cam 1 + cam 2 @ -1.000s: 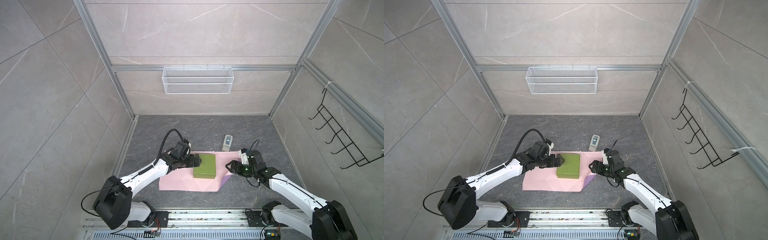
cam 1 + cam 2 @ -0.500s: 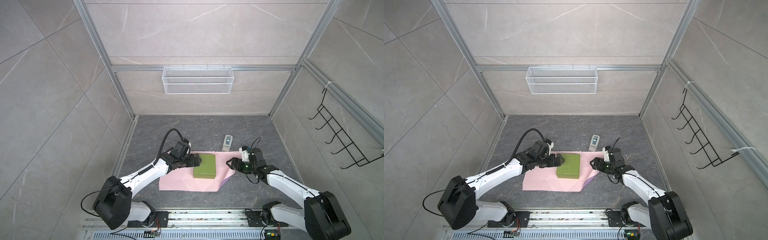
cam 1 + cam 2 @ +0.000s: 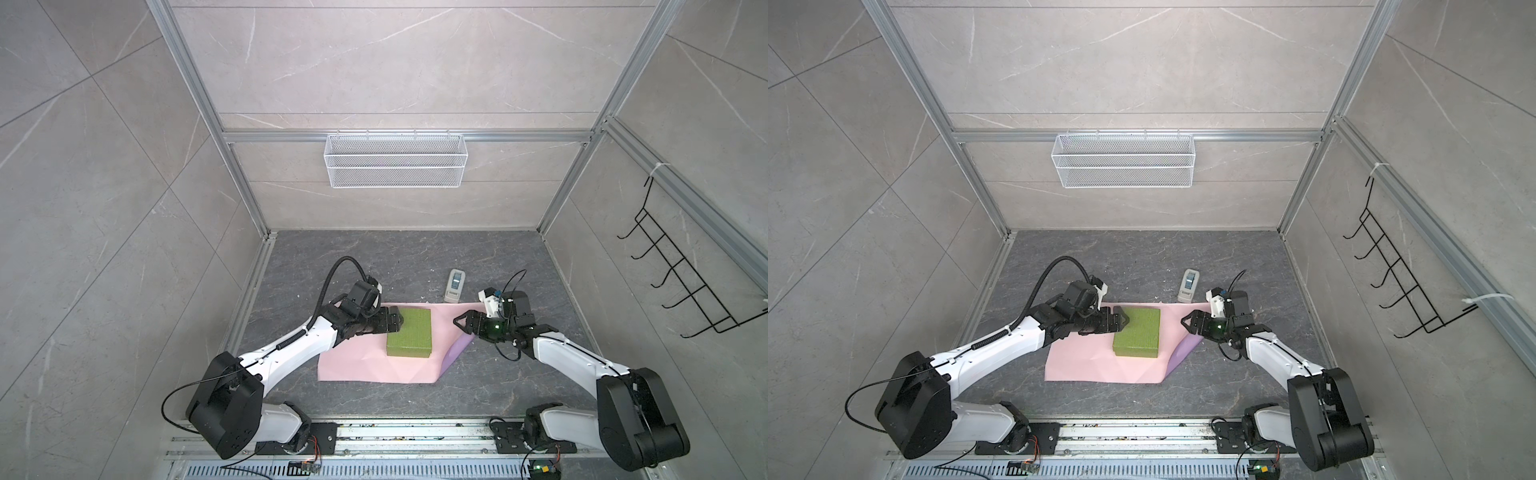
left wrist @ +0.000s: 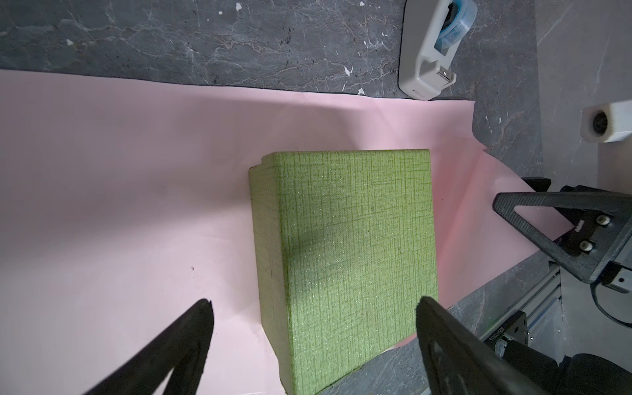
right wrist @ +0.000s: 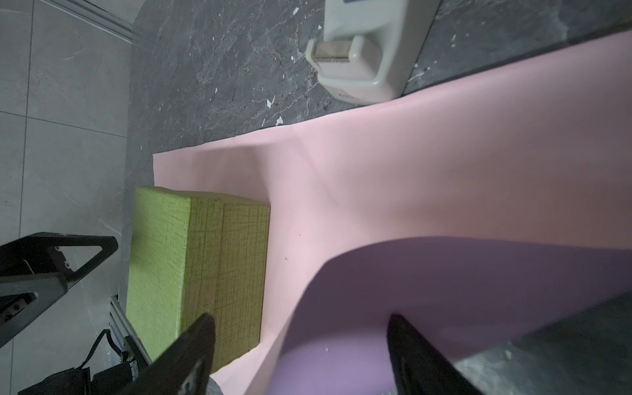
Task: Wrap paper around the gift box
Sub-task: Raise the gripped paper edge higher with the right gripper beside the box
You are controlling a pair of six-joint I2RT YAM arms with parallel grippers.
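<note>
The green gift box [image 3: 409, 337] [image 3: 1138, 332] lies flat on the pink paper [image 3: 353, 365] [image 3: 1084, 365]. My left gripper [image 3: 397, 324] [image 4: 313, 302] is open at the box's far left corner. In the left wrist view the box [image 4: 345, 256] sits between its spread fingers. At the paper's right edge my right gripper [image 3: 461, 326] [image 5: 301, 318] is open. That edge is lifted and curls, showing its purple underside [image 3: 457, 351] [image 5: 444, 290] between the right fingers. The box [image 5: 195, 266] lies to their left.
A grey-white tape dispenser [image 3: 454, 285] [image 3: 1188, 285] stands just behind the paper's far right corner. A white wire basket [image 3: 395, 166] hangs on the back wall and a black hook rack [image 3: 681, 282] on the right wall.
My right gripper has shifted a little to the back and right, toward the paper's raised right edge, and its jaws have narrowed slightly. The left arm has not moved.
</note>
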